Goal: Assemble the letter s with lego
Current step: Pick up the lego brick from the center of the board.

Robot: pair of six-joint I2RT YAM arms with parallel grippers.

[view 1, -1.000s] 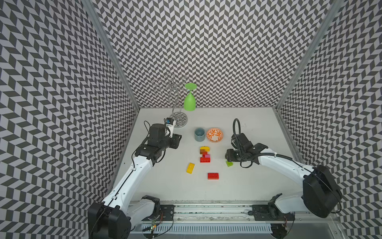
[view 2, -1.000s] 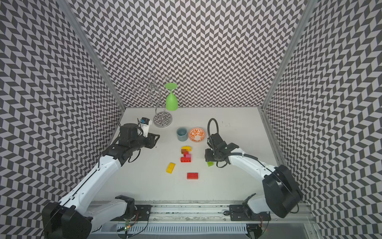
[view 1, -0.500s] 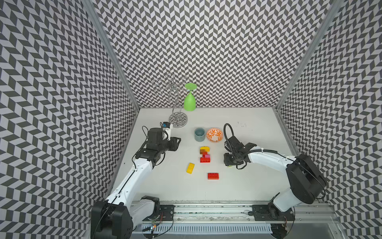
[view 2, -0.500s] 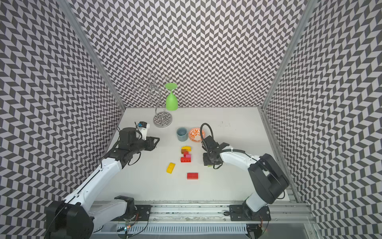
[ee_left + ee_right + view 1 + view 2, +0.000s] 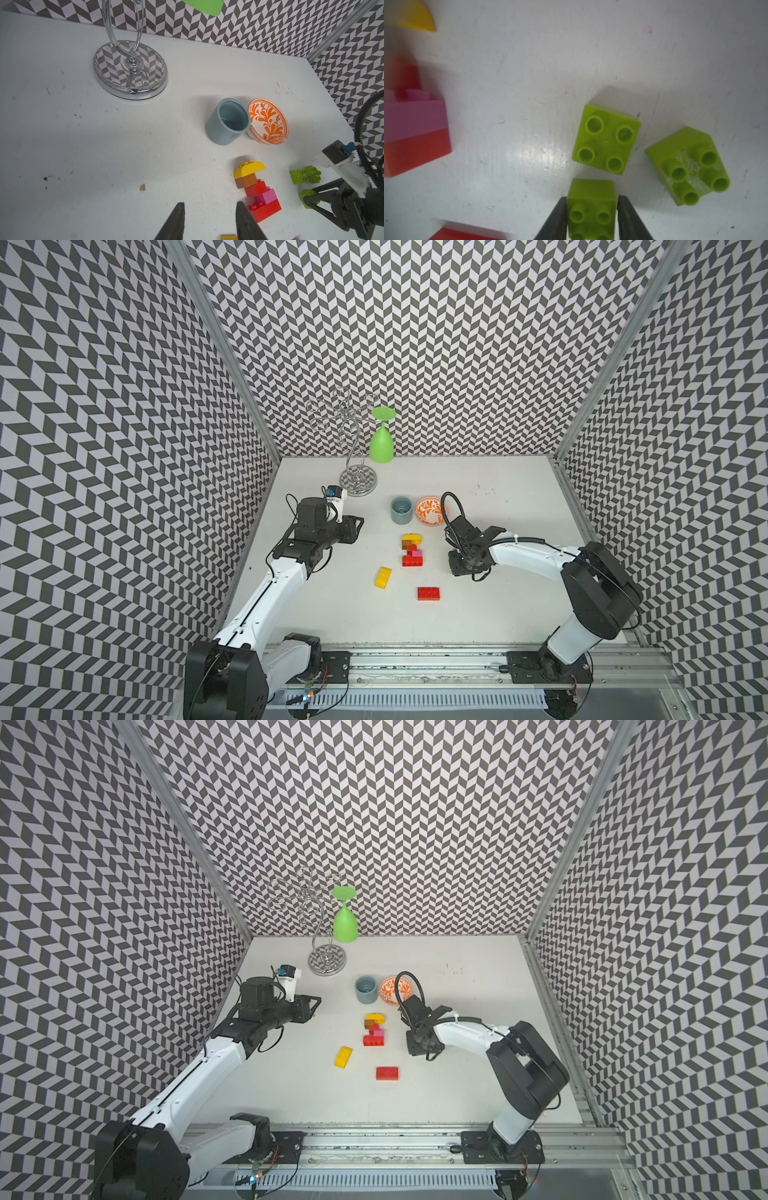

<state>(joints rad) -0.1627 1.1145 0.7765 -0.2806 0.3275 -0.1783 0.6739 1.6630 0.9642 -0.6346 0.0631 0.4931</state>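
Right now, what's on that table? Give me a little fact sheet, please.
Right gripper: shut on a lime green brick
Left gripper: open, holding nothing
Joined stack: yellow, brown, red, pink and red pieces
Loose bricks: second lime green brick, third lime green brick, yellow brick, red brick
Other items: blue-grey cup beside orange-patterned bowl; green glass hanging upside down on wire stand

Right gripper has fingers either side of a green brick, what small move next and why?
Probably lift it straight up: the right gripper is pinching the lime green brick on both sides, and a loose green brick lies close by, so sliding might bump it.
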